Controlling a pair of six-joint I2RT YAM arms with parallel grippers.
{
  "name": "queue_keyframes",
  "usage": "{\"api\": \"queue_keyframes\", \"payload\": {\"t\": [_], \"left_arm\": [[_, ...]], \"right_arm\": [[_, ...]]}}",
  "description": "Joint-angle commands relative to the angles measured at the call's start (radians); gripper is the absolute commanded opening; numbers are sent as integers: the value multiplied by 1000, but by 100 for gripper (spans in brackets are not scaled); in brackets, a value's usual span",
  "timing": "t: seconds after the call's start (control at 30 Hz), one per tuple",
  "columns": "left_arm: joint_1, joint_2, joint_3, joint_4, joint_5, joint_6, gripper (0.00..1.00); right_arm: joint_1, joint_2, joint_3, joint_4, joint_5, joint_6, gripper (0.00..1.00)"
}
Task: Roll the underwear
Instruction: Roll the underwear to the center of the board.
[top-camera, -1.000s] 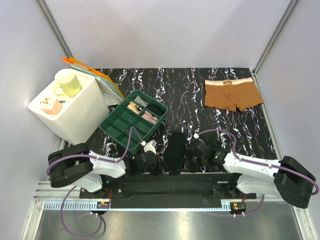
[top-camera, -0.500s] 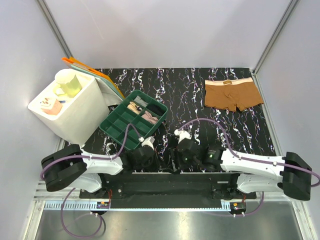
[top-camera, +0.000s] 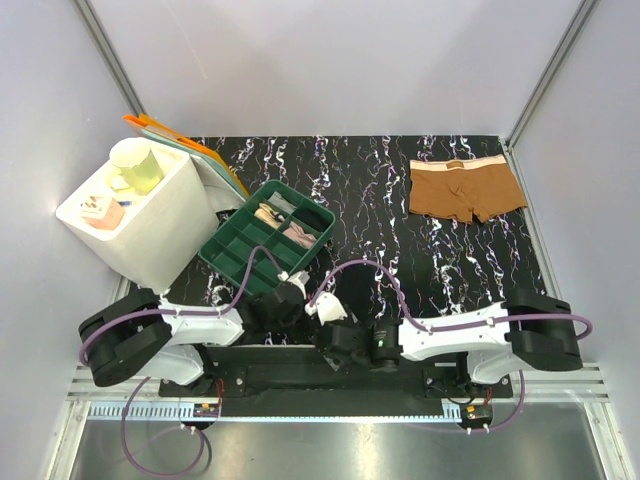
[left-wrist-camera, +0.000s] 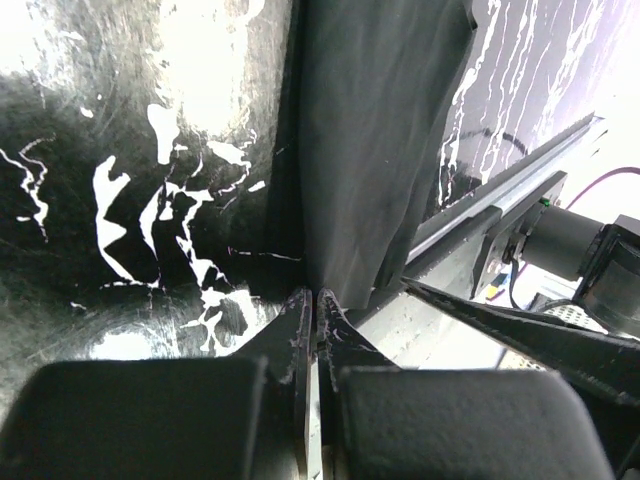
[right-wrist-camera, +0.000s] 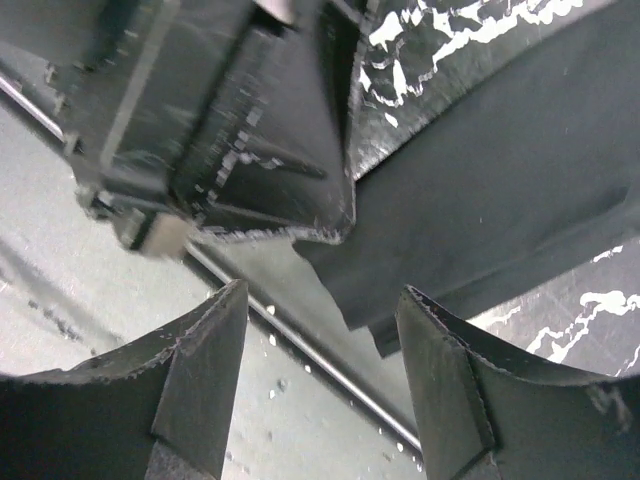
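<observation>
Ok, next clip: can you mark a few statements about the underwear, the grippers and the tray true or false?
1. The brown underwear lies spread flat at the far right of the table. True.
2. The right gripper is shut on the black underwear. False: it is open, with nothing between its fingers.
3. The left gripper is shut, pinching the edge of the black underwear. True.
4. Every compartment of the green tray is empty. False: several of its far compartments are filled.
5. The brown underwear is already rolled. False: it lies unrolled, waistband toward the far edge.
</observation>
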Motion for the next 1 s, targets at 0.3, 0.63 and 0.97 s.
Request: {"api": "queue_keyframes", "payload": {"t": [0.3,0.63,0.97], "left_arm": [[28,-80,29,-53,54,45,0],[44,-95,9,-33,73,41,0],[91,-161,-33,-59,64,63,24]], "right_arm": [[60,133,52,41,156,-29,67],[70,251,63,-15,229,68,38],[68,205,56,-32,158,57,7]]}}
